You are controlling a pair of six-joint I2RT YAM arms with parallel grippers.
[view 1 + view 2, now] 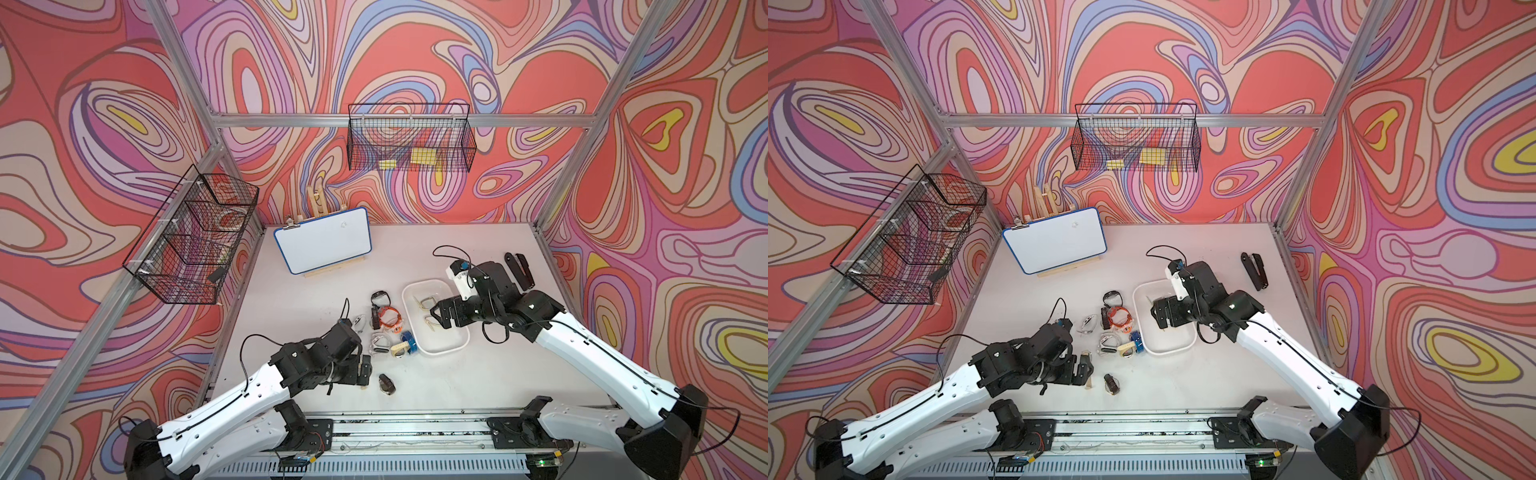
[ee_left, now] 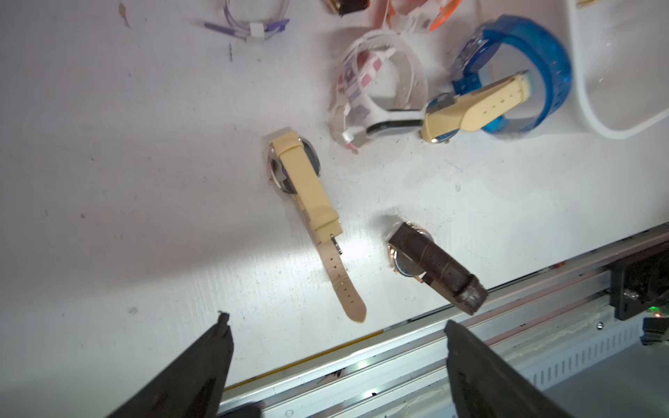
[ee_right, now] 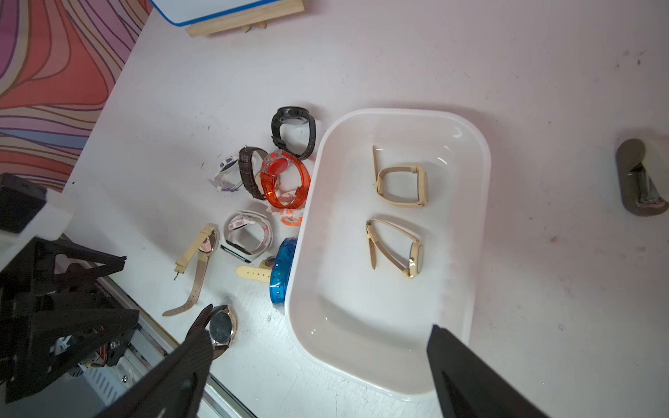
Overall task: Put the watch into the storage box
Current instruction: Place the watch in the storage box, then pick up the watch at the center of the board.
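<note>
Two watches (image 3: 400, 184) lie in the box (image 3: 467, 144). Right gripper (image 3: 321, 318) hangs spread above it; left gripper (image 2: 336, 318) gapes over worktop (image 2: 144, 181).

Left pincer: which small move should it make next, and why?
Probably it should ease forward and down over the lone cream watch. The left pincer is open and empty, and this watch lies flat on the table just ahead of its fingers, apart from the pile. The box has plenty of room for it.
</note>
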